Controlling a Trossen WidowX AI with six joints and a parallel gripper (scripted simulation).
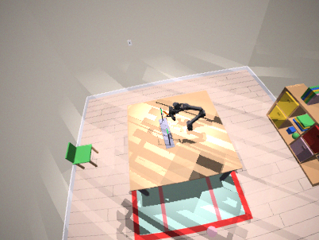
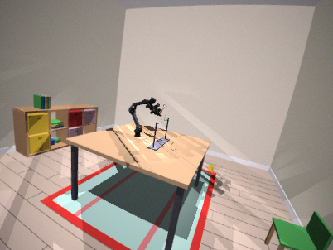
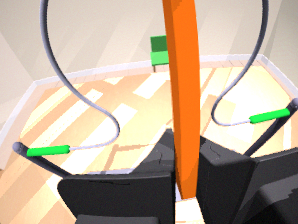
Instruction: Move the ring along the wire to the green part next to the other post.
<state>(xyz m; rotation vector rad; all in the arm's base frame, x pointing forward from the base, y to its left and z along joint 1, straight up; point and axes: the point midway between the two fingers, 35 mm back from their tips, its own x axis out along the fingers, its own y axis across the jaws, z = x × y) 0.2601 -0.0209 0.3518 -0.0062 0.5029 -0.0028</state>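
My gripper (image 3: 174,132) (image 1: 171,111) (image 2: 159,110) is shut on the orange handle (image 3: 180,63) (image 1: 169,114), which stands straight up between the dark fingers in the wrist view. The ring at the handle's end is out of the wrist view and too small to make out in the top and exterior views. The thin grey wire (image 3: 47,30) loops on both sides of the handle. Its green parts show at the left post (image 3: 48,151) and the right post (image 3: 269,117). The wire stand's base plate (image 1: 168,140) (image 2: 159,144) lies on the table (image 1: 198,167) (image 2: 124,153). I hold the handle high above it.
The arm's base (image 1: 190,127) (image 2: 137,133) stands on the table beside the stand. A green chair (image 1: 79,153) (image 2: 302,233) and a shelf with coloured bins (image 1: 301,119) (image 2: 21,124) stand on the floor, away from the table.
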